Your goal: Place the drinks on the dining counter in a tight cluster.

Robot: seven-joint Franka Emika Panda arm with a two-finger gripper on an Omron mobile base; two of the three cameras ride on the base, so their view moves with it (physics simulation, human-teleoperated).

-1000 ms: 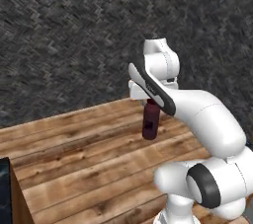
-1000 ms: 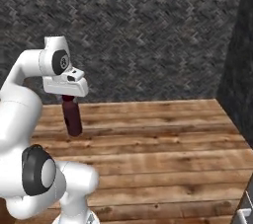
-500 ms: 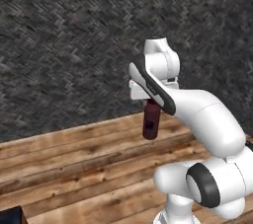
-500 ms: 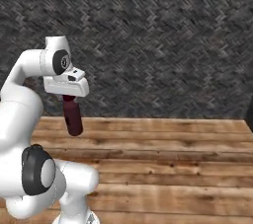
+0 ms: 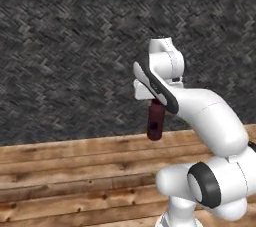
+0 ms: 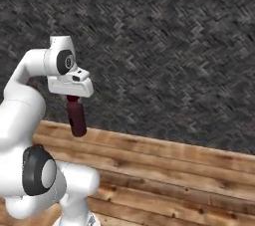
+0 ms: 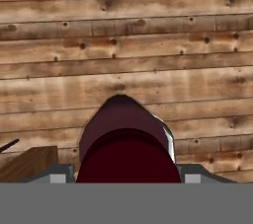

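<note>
Gripper [image 6: 73,98] pinches the maroon bottle [image 6: 76,118] by its neck, hanging upright above the plank floor [image 6: 174,170], bottle at 6 o'clock below the hand.

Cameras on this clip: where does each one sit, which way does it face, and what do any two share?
Left base view: behind the arm's left, facing a dark herringbone wall over wooden floor planks; white arm at right.
Right base view: behind its right, same wall; arm at left.
Hand view: on the hand, looking down the dark maroon bottle at the planks.
Shared: both base views show the gripper holding that bottle hanging upright.
</note>
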